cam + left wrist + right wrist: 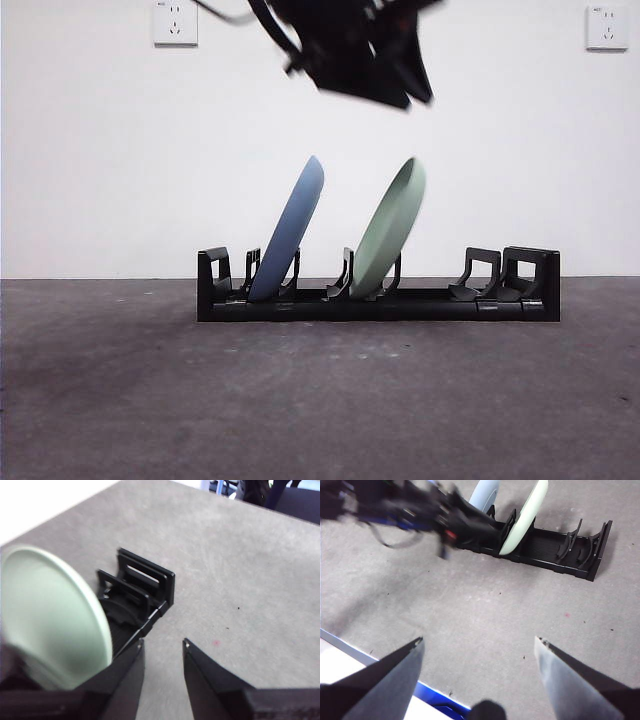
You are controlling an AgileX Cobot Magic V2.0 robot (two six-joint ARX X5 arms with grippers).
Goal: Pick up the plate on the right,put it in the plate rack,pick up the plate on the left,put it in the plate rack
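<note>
Both plates sit racked: blue round plate (290, 232) and pale green round plate (391, 232) lean in the long black plastic plate rack (378, 300). Left claw (162, 655), jaws apart and empty, hangs just above the green plate; right claw (479, 652) gapes, well back.

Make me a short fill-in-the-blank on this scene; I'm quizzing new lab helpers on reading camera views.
1. The number of plates standing in the black rack is ____.
2. Next to the blue plate stands a plate coloured pale ____.
3. The left pincer, near the green plate, holds ____.
4. The right pincer has its jaws ____.

Missing words: two; green; nothing; open
</note>
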